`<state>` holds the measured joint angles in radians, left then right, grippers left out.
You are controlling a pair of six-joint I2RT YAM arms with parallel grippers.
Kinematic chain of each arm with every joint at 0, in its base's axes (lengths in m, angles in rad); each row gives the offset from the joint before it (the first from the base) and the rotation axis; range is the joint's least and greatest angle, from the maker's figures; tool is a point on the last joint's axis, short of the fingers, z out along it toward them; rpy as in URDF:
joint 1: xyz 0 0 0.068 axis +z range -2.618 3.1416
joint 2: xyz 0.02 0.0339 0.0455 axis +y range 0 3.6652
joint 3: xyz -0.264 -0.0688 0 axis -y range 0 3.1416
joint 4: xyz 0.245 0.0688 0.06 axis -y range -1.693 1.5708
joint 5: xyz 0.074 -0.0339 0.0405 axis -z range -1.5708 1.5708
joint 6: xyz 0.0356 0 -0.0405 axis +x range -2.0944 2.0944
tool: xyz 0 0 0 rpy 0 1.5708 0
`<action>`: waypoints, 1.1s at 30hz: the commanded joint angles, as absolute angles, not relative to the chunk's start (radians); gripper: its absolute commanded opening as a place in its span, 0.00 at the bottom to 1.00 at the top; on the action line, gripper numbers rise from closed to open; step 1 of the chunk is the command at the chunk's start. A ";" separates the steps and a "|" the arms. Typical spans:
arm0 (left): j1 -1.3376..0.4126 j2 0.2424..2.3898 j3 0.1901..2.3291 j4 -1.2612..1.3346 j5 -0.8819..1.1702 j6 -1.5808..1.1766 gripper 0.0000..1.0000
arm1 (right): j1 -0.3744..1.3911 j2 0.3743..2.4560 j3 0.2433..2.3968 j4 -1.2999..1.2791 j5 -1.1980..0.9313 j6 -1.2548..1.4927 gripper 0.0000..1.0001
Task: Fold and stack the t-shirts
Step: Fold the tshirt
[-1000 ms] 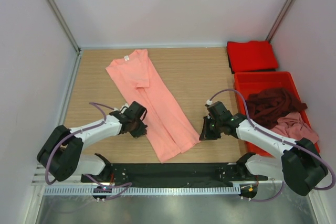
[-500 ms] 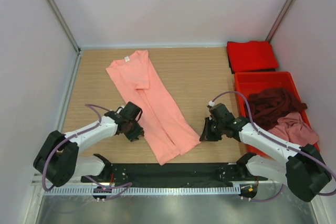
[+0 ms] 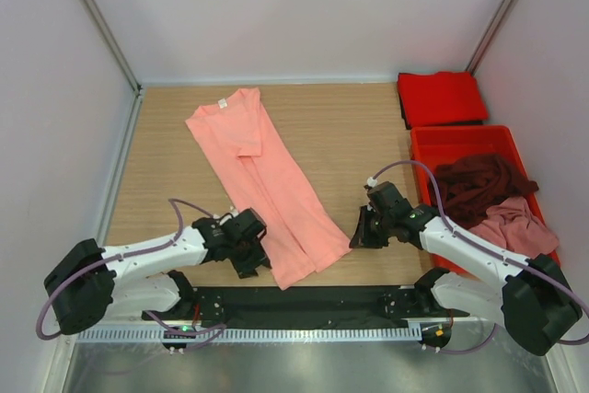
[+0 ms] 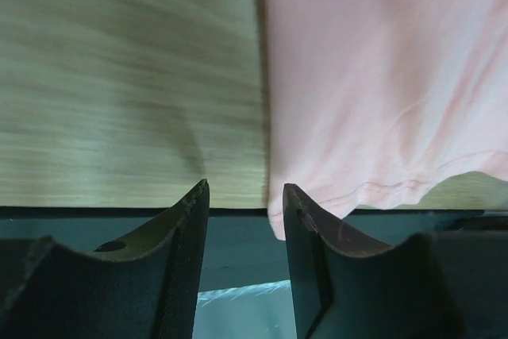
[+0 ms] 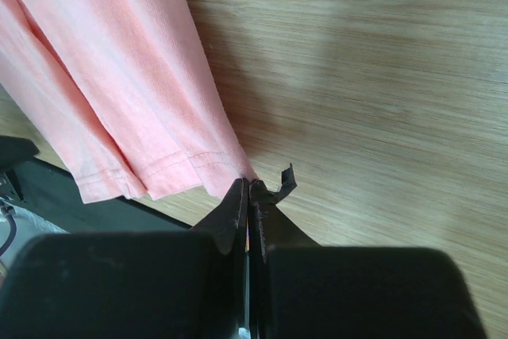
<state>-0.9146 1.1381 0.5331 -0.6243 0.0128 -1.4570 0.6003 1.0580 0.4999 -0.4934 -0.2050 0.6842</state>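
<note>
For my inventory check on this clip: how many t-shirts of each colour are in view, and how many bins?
salmon-pink t-shirt: 1
bright red t-shirt: 1
dark maroon t-shirt: 1
dusty pink t-shirt: 1
red plastic bin: 1
Total: 5

Both arms share one build: smooth white link shells joined by bulky matte-black joint housings, seen on the left arm (image 3: 147, 260) and the right arm (image 3: 460, 244) alike. The thin left lilac cable (image 3: 189, 206) loops loosely off its white shell, and the matching right lilac cable (image 3: 405, 162) arcs above its wrist. The left gripper (image 4: 244, 190) has two matte-black plastic fingers, thick at the root and tapering to blunt curved tips, with flat, faintly scuffed inner faces. The right gripper (image 5: 248, 186) is the same black plastic, with a small hooked black tab (image 5: 286, 176) beside its tip.
</note>
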 commanded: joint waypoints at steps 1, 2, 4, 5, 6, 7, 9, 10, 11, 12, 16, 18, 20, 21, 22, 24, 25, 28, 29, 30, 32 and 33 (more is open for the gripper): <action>-0.982 1.157 0.500 -0.542 0.015 -1.632 0.43 | 0.604 1.046 0.508 -0.482 -0.216 0.693 0.01; -1.001 1.164 0.499 -0.522 0.012 -1.643 0.43 | 0.604 1.043 0.509 -0.483 -0.213 0.693 0.01; -1.022 1.187 0.503 -0.505 0.006 -1.664 0.43 | 0.606 1.035 0.506 -0.488 -0.209 0.695 0.01; -1.032 1.195 0.508 -0.491 0.006 -1.672 0.43 | 0.604 1.035 0.506 -0.491 -0.207 0.692 0.01; -1.049 1.212 0.518 -0.486 0.006 -1.677 0.43 | 0.604 1.035 0.505 -0.489 -0.207 0.693 0.01; -1.055 1.221 0.520 -0.480 0.006 -1.681 0.43 | 0.606 1.034 0.503 -0.492 -0.206 0.695 0.01; -1.074 1.241 0.535 -0.459 -0.021 -1.686 0.42 | 0.604 1.032 0.497 -0.488 -0.207 0.696 0.01; -1.078 1.261 0.538 -0.459 -0.017 -1.687 0.42 | 0.604 1.034 0.494 -0.485 -0.206 0.698 0.01; -1.091 1.272 0.543 -0.459 -0.011 -1.693 0.41 | 0.606 1.032 0.495 -0.488 -0.207 0.698 0.01; -1.097 1.281 0.546 -0.459 -0.008 -1.695 0.39 | 0.604 1.032 0.497 -0.489 -0.207 0.698 0.01; -1.135 1.313 0.549 -0.489 -0.014 -1.726 0.36 | 0.604 1.026 0.497 -0.492 -0.207 0.696 0.01; -1.161 1.318 0.549 -0.509 -0.029 -1.753 0.36 | 0.604 1.026 0.497 -0.491 -0.209 0.695 0.01; -1.186 1.315 0.549 -0.528 -0.040 -1.767 0.36 | 0.604 1.023 0.497 -0.497 -0.209 0.693 0.01; -1.190 1.313 0.552 -0.537 -0.046 -1.773 0.35 | 0.606 1.020 0.495 -0.499 -0.209 0.693 0.01; -1.198 1.313 0.558 -0.554 -0.052 -1.776 0.35 | 0.606 1.019 0.497 -0.500 -0.209 0.693 0.01; -1.209 1.310 0.580 -0.615 -0.070 -1.775 0.35 | 0.606 1.016 0.497 -0.502 -0.209 0.693 0.01; -1.212 1.305 0.587 -0.636 -0.080 -1.776 0.35 | 0.604 1.014 0.495 -0.500 -0.209 0.693 0.01; -1.223 1.296 0.610 -0.686 -0.098 -1.781 0.34 | 0.604 1.015 0.495 -0.499 -0.209 0.695 0.01; -1.232 1.295 0.615 -0.702 -0.104 -1.782 0.34 | 0.606 1.017 0.494 -0.499 -0.209 0.695 0.01; -1.235 1.295 0.620 -0.709 -0.112 -1.787 0.34 | 0.606 1.016 0.492 -0.496 -0.212 0.696 0.01; -1.244 1.296 0.621 -0.707 -0.117 -1.804 0.34 | 0.604 1.011 0.492 -0.491 -0.212 0.699 0.01; -1.247 1.299 0.624 -0.700 -0.118 -1.807 0.33 | 0.606 1.012 0.494 -0.492 -0.216 0.699 0.01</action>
